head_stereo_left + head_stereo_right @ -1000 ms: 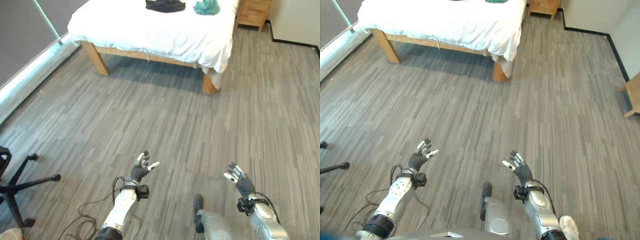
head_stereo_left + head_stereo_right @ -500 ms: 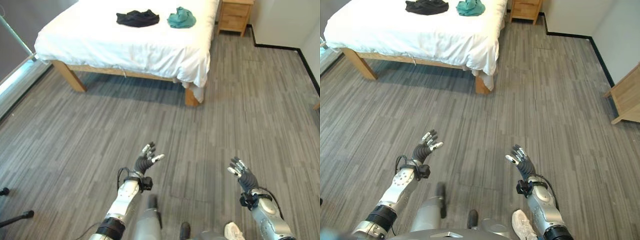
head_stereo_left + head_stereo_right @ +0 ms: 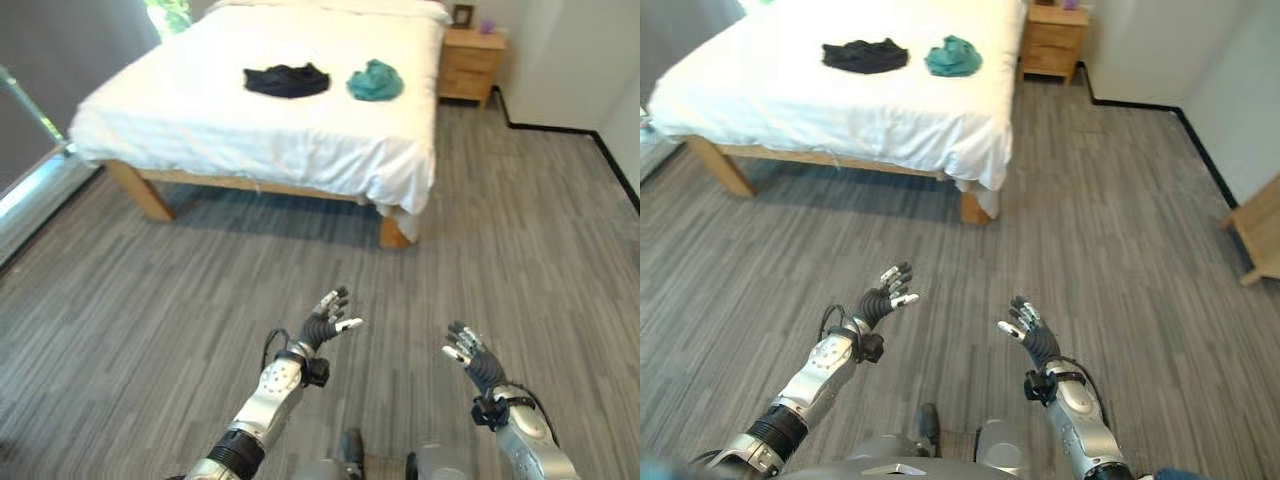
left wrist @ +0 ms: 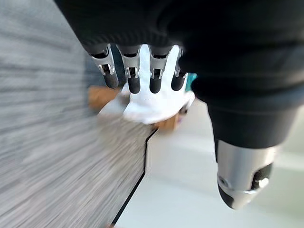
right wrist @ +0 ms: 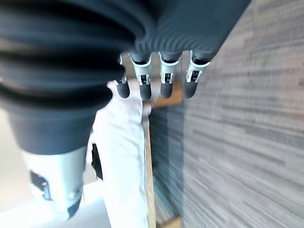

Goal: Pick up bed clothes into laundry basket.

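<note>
Teal garment [image 3: 375, 81] beside black garment [image 3: 287, 80] on bed [image 3: 300, 140]; eye views show nightstand [image 3: 471, 64].

The left hand [image 4: 156, 33] holds its fingers [image 4: 134, 76] straight and empty; past them lies the bed [image 4: 159, 102], white-sheeted, on grey plank floor [image 4: 52, 156].

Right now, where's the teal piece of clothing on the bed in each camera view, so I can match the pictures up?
Left eye view: teal garment on the white bed, upper centre, right of the black garment.
Right eye view: same spot on the bed, upper centre.
Left wrist view: a teal sliver past the fingers, too blurred to confirm.
Right wrist view: cannot make it out.
Shared landmark: the wooden nightstand beside the bed.
</note>
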Robot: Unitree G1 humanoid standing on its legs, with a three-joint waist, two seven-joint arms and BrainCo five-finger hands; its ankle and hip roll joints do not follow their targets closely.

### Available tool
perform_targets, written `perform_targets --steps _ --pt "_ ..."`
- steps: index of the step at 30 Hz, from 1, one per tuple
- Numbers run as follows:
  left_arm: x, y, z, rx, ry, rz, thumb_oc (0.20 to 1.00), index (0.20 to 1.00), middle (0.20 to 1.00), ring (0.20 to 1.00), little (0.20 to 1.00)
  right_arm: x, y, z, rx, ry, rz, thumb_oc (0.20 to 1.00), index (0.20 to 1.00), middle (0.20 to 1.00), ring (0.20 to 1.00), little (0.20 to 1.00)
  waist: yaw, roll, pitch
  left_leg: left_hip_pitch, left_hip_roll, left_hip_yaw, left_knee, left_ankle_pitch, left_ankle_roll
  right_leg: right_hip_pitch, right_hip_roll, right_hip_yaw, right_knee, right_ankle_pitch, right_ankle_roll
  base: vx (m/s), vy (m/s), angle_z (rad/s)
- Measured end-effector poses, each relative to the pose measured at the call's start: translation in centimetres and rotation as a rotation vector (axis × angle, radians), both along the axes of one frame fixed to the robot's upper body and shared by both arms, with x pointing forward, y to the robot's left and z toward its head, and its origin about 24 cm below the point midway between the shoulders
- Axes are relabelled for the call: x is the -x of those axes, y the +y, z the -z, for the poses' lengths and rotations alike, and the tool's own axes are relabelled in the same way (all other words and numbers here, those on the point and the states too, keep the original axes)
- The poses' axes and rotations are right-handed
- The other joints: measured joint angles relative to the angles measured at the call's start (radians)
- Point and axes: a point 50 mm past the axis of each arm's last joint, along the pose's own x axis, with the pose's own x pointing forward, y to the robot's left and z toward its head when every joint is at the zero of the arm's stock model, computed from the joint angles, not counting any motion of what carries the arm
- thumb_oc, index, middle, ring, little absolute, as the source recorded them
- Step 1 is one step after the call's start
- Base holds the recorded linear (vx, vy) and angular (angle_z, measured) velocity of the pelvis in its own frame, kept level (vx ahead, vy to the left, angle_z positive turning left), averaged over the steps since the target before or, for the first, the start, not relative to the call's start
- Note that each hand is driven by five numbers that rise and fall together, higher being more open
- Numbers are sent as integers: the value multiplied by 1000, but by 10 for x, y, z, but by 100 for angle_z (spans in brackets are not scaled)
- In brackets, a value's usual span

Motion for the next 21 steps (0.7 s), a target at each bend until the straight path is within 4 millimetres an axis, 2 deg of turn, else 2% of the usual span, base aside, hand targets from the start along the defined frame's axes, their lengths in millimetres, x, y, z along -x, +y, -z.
perform_targets --steps 1,2,4,5,6,7,9,11,12,13,15,17,21 --pt "0 2 0 -4 0 -4 1000 1000 1000 1000 1000 -1 0 -1 -1 -5 1 1000 1000 1000 1000 1000 -3 2 -1 -7 2 -6 9 -1 1 7 -4 5 -44 13 7 150 -119 98" --pt "0 7 0 -20 1 -9 1000 1000 1000 1000 1000 0 0 0 -1 1 -1 1000 1000 1000 1000 1000 -2 -4 2 -16 0 -41 25 -11 3 0 -4 56 -141 53 30 137 -103 84" --pt "1 12 2 -38 7 -13 1000 1000 1000 1000 1000 0 0 0 0 3 0 1000 1000 1000 1000 1000 11 -18 3 -5 -3 -82 13 3 -17 6 38 132 -255 78 43 121 -101 61" --pt "0 17 1 -56 5 -15 1000 1000 1000 1000 1000 -1 0 0 -4 2 4 1000 1000 1000 1000 1000 9 -40 0 -1 -2 -91 -2 9 -21 29 55 159 -368 121 46 75 -72 49" --pt "1 21 2 -67 10 -23 1000 1000 1000 1000 1000 -3 1 0 -9 -2 6 1000 1000 1000 1000 1000 22 -62 -3 3 -12 -104 -8 11 -37 40 57 151 -427 163 47 121 -153 76" --pt "6 22 6 -58 26 -33 1000 1000 1000 1000 1000 -1 -1 1 -22 1 34 1000 1000 1000 1000 1000 12 -86 -18 19 -17 -125 -16 5 -47 101 55 145 -529 275 62 51 -80 46" --pt "12 20 12 -42 48 -41 1000 1000 1000 1000 1000 -5 -1 -1 -6 -11 28 1000 1000 1000 1000 1000 38 -77 -21 26 4 -125 -22 9 -65 142 66 109 -599 309 62 43 -65 15" --pt "16 20 16 -33 64 -49 1000 1000 1000 1000 1000 -12 -2 -7 11 -47 20 1000 1000 1000 1000 1000 42 -73 -24 29 24 -127 -25 4 -81 164 86 102 -639 329 51 59 -74 1" --pt "30 16 27 7 116 -72 1000 1000 1000 1000 1000 -8 -12 -6 13 -47 50 1000 1000 1000 1000 1000 36 -60 -27 55 57 -141 -90 8 -103 193 118 89 -702 341 27 40 -48 6" --pt "32 25 25 28 112 -133 1000 1000 1000 1000 1000 -10 -11 -7 -106 -49 127 1000 1000 1000 1000 1000 30 -57 -26 54 68 -101 -96 -2 -115 199 113 74 -709 343 25 0 0 0" --pt "32 48 18 64 89 -259 1000 1000 1000 1000 1000 -11 -12 -7 -230 -59 241 1000 1000 1000 1000 1000 13 -52 -23 61 86 -21 -98 -11 -112 214 112 63 -722 346 21 22 -18 11" --pt "30 68 11 106 63 -368 1000 1000 1000 1000 1000 -7 -23 -6 -218 -49 281 1000 1000 1000 1000 1000 11 -30 -24 74 102 36 -98 -2 -99 231 110 46 -721 339 22 51 -25 24" --pt "35 91 2 87 26 -456 1000 1000 1000 1000 1000 -3 -55 -14 -73 -76 347 1000 1000 1000 1000 1000 14 -10 -31 91 99 14 -94 9 -92 263 106 8 -728 327 25 31 -17 24"
